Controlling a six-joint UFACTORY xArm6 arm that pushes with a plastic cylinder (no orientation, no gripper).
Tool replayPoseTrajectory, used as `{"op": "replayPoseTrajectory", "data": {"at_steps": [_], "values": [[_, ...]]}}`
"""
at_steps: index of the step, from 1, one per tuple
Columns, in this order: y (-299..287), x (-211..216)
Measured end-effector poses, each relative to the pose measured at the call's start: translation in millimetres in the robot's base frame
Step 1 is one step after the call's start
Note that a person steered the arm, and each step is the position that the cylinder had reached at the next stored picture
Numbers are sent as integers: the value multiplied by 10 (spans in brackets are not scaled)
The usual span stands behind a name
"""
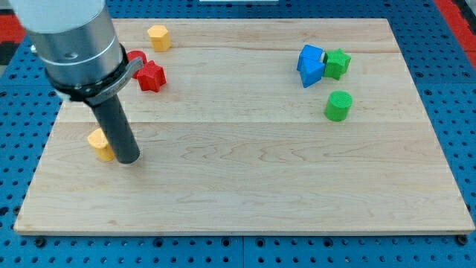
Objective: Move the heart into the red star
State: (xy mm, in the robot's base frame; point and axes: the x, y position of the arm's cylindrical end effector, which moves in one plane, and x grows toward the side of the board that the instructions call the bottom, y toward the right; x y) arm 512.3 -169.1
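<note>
The red star (151, 76) lies at the board's upper left. A small yellow block (97, 142), which looks like the heart, lies below it near the left edge, partly hidden by my rod. My tip (128, 159) rests on the board just to the right of this yellow block, touching or almost touching it. The arm's grey body covers the upper left corner. A bit of another red block (136, 57) shows behind the arm, just up and left of the red star.
A yellow hexagon-like block (158, 36) sits near the top edge, above the red star. At the upper right, blue blocks (310, 65) touch a green star (338, 63). A green cylinder (338, 106) stands below them.
</note>
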Motion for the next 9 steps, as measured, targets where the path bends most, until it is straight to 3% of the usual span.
{"op": "replayPoseTrajectory", "data": {"at_steps": [1,5,6,7,8,9], "values": [[-616,-28],[-338,-1154],[-255,-1306],[-710,-983],[-1067,-1126],[-758,-1375]]}}
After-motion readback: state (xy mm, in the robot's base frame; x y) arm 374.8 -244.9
